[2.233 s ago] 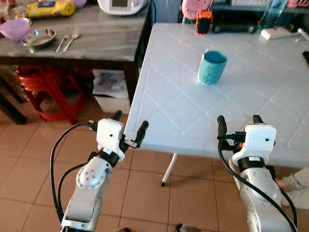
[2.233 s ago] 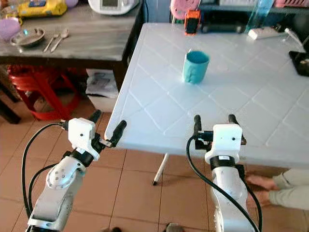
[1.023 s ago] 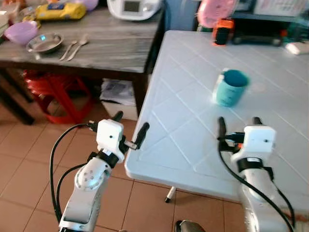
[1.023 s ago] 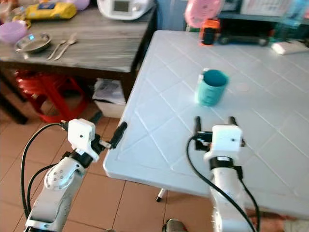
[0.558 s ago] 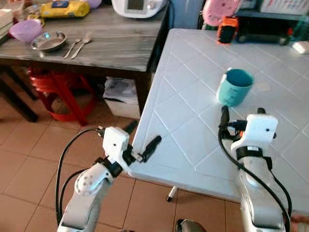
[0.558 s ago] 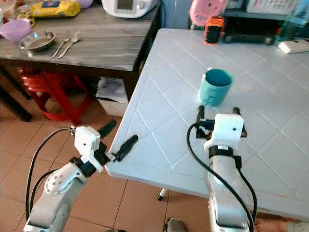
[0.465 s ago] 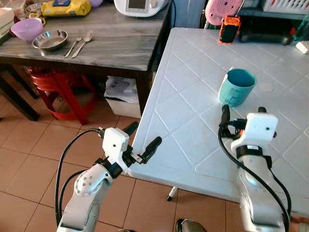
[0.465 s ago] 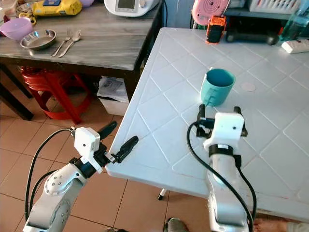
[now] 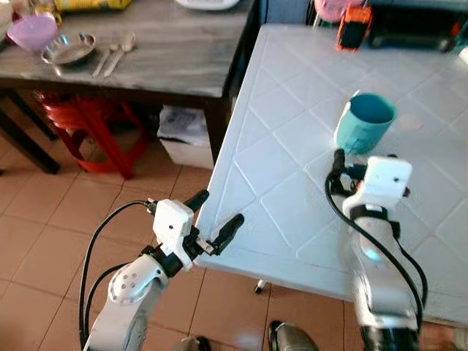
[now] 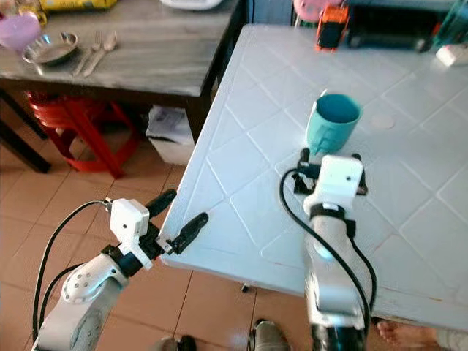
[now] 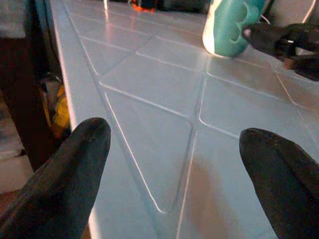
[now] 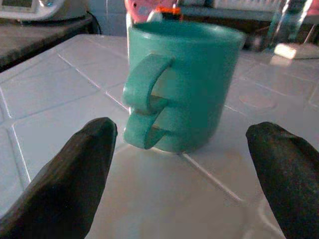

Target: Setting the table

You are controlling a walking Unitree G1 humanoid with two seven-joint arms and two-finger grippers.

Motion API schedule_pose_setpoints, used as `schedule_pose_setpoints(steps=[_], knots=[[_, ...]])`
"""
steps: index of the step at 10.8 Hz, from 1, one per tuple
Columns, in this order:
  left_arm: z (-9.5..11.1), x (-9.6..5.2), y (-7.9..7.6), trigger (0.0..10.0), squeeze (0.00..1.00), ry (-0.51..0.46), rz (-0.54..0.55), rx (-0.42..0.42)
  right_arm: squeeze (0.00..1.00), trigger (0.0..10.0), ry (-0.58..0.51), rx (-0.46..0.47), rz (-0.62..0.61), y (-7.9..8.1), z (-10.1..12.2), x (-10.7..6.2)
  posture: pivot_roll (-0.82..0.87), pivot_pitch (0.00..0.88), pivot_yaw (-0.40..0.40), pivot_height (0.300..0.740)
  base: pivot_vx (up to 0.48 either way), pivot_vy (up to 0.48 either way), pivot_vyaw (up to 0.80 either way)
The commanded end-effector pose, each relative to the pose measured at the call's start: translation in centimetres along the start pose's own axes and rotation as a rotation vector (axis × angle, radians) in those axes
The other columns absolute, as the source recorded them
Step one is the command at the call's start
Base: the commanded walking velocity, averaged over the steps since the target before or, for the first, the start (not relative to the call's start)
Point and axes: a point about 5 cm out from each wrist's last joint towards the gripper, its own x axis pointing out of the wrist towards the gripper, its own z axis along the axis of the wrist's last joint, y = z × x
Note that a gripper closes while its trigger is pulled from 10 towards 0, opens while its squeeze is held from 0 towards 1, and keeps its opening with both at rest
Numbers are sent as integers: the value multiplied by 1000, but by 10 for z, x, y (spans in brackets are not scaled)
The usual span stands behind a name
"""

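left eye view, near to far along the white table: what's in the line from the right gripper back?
right gripper → teal mug → orange gadget at the far edge of the white table.

No lettering seems readable on anything here.
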Motion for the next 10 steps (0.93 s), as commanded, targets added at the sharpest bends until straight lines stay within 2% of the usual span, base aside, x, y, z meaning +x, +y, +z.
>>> schedule_pose_setpoints(steps=[1, 4, 7, 8, 9, 10], knots=[[0, -4, 0, 10000, 0, 12, -9, -3, 0, 10000, -9, 15, 19, 7, 1, 4, -120, 258, 73, 740, 0, 0, 0], [-16, -6, 4, 10000, 0, 44, -1, -10, 0, 10000, -32, 22, 36, 15, 7, 16, -111, 266, 76, 740, 0, 0, 0], [-37, -5, 11, 10000, 0, 73, 13, -23, 0, 10000, -76, 13, 7, 6, 16, 26, -119, 251, 69, 740, 0, 0, 0], [-40, -5, 13, 10000, 0, 75, 14, -24, 0, 9216, -85, 11, 5, 5, 18, 27, -119, 251, 69, 740, 0, 0, 0], [-46, -5, 17, 10000, 0, 78, 18, -21, 0, 2627, -85, 13, -15, 3, 18, 28, -122, 241, 66, 740, 0, 0, 0], [-48, -5, 20, 10000, 0, 66, 13, -13, 0, 2314, -73, 19, -27, 1, 15, 26, -122, 236, 63, 740, 0, 0, 0]])
